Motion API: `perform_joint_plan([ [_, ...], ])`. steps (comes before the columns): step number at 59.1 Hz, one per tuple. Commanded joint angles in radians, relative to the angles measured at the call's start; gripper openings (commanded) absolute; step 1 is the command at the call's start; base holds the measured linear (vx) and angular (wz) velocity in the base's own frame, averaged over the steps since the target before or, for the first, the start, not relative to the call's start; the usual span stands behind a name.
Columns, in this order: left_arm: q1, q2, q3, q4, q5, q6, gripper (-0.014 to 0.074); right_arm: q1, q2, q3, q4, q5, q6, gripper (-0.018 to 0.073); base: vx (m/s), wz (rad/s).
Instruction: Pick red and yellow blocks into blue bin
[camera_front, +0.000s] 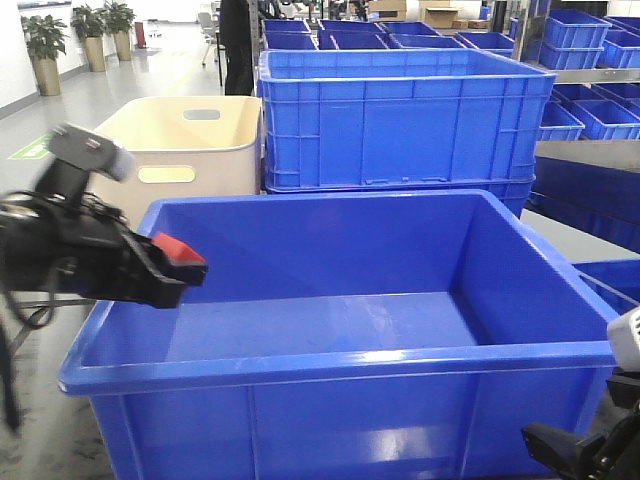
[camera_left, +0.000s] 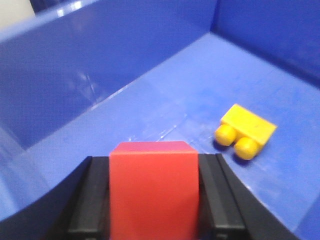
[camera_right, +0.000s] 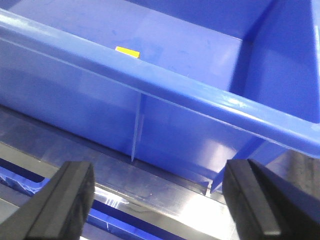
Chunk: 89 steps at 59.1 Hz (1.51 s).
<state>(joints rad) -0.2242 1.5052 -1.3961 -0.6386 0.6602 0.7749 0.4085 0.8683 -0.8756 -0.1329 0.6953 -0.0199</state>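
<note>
My left gripper (camera_front: 178, 270) hangs over the left rim of the blue bin (camera_front: 330, 360), shut on the red cube (camera_front: 178, 247). In the left wrist view the red cube (camera_left: 153, 190) fills the gap between the two black fingers (camera_left: 90, 200), above the bin floor (camera_left: 165, 115). The yellow studded brick (camera_left: 246, 131) lies on that floor on its side, studs toward me. A sliver of the yellow brick (camera_right: 127, 51) shows in the right wrist view beyond the bin's rim (camera_right: 200, 95). My right gripper (camera_right: 157, 200) is open and empty, outside the bin's near wall, low at the front right (camera_front: 590, 450).
A cream tub (camera_front: 190, 150) with a handle slot stands behind the bin on the left. A taller ribbed blue crate (camera_front: 405, 120) stands behind it. More blue crates fill shelves at right (camera_front: 590, 110). A metal ledge (camera_right: 165, 180) runs under the bin.
</note>
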Motion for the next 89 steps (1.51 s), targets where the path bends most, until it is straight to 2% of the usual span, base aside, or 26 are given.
perform_joint_plan([
  [1,-0.003,0.007,-0.06,-0.047,-0.038,0.011,0.0401,0.001,-0.012,-0.029,-0.022,-0.076,-0.012,0.0583,0.0,0.0],
  [11,-0.003,0.038,-0.062,-0.047,-0.016,0.011,0.058,0.001,-0.012,-0.029,-0.022,-0.076,-0.012,0.0583,0.0,0.0],
  [18,-0.003,0.036,-0.059,-0.047,-0.015,0.011,0.064,0.001,-0.012,-0.029,-0.022,-0.076,-0.012,0.0583,0.0,0.0],
  [36,-0.003,-0.07,-0.059,-0.02,-0.001,0.011,0.0608,0.001,-0.012,-0.029,-0.022,-0.076,-0.012,0.0583,0.0,0.0],
  [41,-0.003,-0.13,-0.059,-0.018,0.049,0.009,0.0587,0.001,-0.012,-0.029,-0.021,-0.075,-0.012,0.0583,0.0,0.0],
  [48,-0.003,-0.227,-0.059,0.004,0.175,0.003,0.0559,0.001,-0.012,-0.029,-0.021,-0.075,-0.012,0.0583,0.0,0.0],
  [58,-0.003,-0.342,-0.059,0.006,0.425,-0.107,0.0531,0.001,-0.012,-0.029,-0.021,-0.069,-0.012,0.0583,0.0,0.0],
  [62,-0.003,-0.376,-0.059,0.02,0.488,-0.148,0.0524,0.001,-0.012,-0.029,-0.021,-0.065,-0.012,0.0583,0.0,0.0],
  [67,-0.003,-0.425,-0.049,0.077,0.517,-0.232,0.0519,0.001,-0.012,-0.029,-0.021,-0.049,-0.008,0.0583,0.0,0.0],
  [75,-0.003,-0.513,0.039,0.2,0.494,-0.367,0.0519,0.001,-0.012,-0.029,-0.021,-0.013,0.013,0.0583,0.0,0.0],
  [89,-0.003,-0.688,0.321,0.421,0.342,-0.577,0.0519,0.001,-0.012,-0.029,-0.02,0.008,0.052,0.0583,0.0,0.0],
])
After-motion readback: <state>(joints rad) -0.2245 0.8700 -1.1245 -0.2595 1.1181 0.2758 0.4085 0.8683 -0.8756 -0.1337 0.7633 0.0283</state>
